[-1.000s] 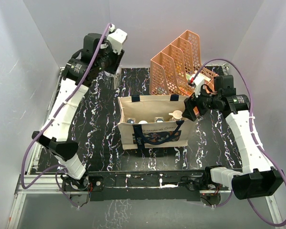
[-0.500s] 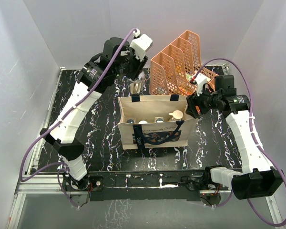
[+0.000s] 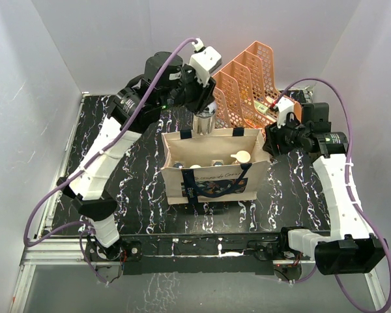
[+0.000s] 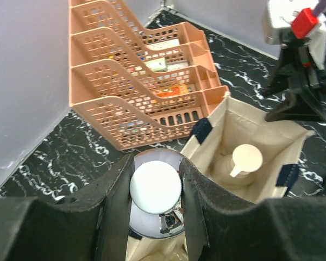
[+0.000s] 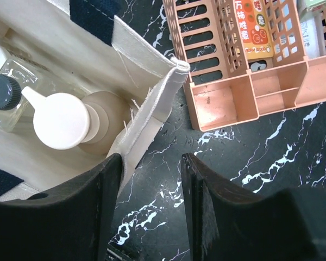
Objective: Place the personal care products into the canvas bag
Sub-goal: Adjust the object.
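My left gripper [image 3: 205,111] is shut on the silver metallic bottle [image 3: 204,123] and holds it upright above the back edge of the canvas bag [image 3: 212,186]. In the left wrist view the gripper [image 4: 155,191] clamps the bottle's white cap [image 4: 155,187] over the bag's rim [image 4: 250,122]. Inside the bag stand the tan bottle with cream cap [image 3: 241,157] [image 5: 60,120], a clear glass bottle with dark cap [image 5: 2,92] and others. My right gripper [image 3: 274,140] [image 5: 149,201] is open and empty just right of the bag's right rim [image 5: 152,103].
The peach mesh file organizer [image 3: 244,85] [image 4: 125,81] [image 5: 244,65] stands close behind and right of the bag, holding papers and packets. The black marbled table [image 3: 130,176] is walled by grey panels at the left, back and right.
My left arm has swung right from the back-left corner, carrying the silver bottle to the bag's back edge. My right gripper has pulled back right, away from the bag.
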